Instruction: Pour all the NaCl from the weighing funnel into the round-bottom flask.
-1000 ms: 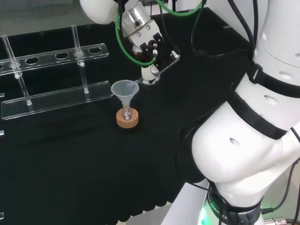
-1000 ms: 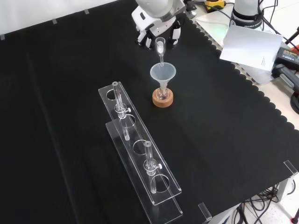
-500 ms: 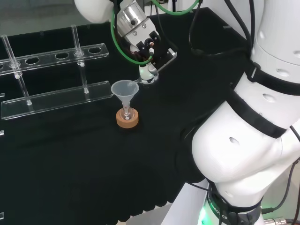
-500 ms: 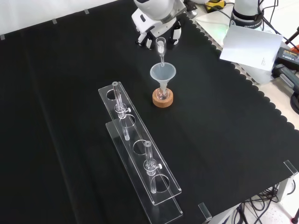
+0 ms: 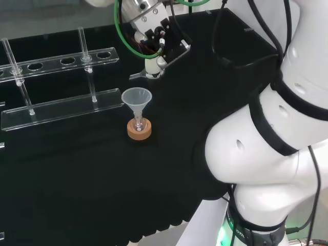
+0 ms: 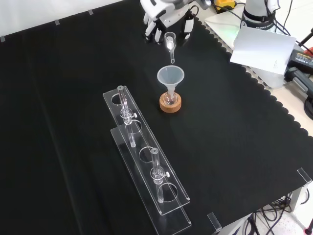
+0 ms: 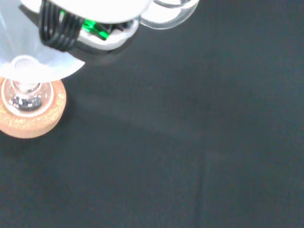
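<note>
Hand (image 6: 168, 22) curled round the bowl end of the weighing funnel (image 6: 170, 43), spout aimed down, tip above and apart from the wide funnel (image 6: 170, 77) when seen from the front. Thin clear glass by the look of it: probably light, stiff, slick and easily cracked, so best taken by the rounded bowl, never the narrow spout. Contents of the weighing funnel too small to tell. Below, the wide funnel seated in the neck of the flask (image 6: 169, 100), itself upright on a cork ring (image 6: 170, 104). A little pale matter in the flask's bulb (image 7: 23, 97) in the wrist view, likely salt. Farther out, a clear rack (image 6: 146, 161) with glass tubes.
</note>
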`<state>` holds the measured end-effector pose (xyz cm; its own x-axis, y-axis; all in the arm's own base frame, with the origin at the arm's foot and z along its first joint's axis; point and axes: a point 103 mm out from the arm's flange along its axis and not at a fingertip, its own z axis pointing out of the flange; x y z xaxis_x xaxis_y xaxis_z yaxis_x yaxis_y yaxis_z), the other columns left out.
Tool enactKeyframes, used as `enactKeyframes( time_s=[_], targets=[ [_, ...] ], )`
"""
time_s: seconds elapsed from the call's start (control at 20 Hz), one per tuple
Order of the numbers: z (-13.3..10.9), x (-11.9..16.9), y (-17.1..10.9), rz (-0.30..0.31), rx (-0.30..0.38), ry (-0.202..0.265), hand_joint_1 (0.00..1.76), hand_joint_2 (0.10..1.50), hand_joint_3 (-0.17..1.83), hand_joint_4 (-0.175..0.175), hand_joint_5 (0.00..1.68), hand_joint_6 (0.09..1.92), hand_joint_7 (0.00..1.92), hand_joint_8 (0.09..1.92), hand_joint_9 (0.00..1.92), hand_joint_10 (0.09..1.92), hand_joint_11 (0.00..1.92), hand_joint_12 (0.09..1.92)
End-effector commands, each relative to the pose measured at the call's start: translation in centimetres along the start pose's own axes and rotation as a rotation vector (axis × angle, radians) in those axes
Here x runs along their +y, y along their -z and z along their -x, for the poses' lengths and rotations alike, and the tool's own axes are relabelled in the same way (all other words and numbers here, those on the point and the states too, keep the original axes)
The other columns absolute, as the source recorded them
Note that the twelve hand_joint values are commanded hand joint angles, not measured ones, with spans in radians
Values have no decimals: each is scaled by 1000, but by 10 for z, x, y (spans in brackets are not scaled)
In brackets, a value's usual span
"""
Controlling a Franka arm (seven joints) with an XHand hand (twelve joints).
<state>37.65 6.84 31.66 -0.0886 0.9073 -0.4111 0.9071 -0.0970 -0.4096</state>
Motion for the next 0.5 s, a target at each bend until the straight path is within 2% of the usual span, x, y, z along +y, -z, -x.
enactKeyframes(
  time_s=[0.05, 0.5],
  targets=[
    [-5, 20, -40, -114, -120, -36, 1135, 637, 678, 175, 1298, 635, 599, 658, 1009, 260, 860, 1002],
    [-4, 17, -39, -81, -108, -28, 1135, 636, 679, 175, 1298, 636, 595, 660, 1007, 259, 860, 1003]
  ],
)
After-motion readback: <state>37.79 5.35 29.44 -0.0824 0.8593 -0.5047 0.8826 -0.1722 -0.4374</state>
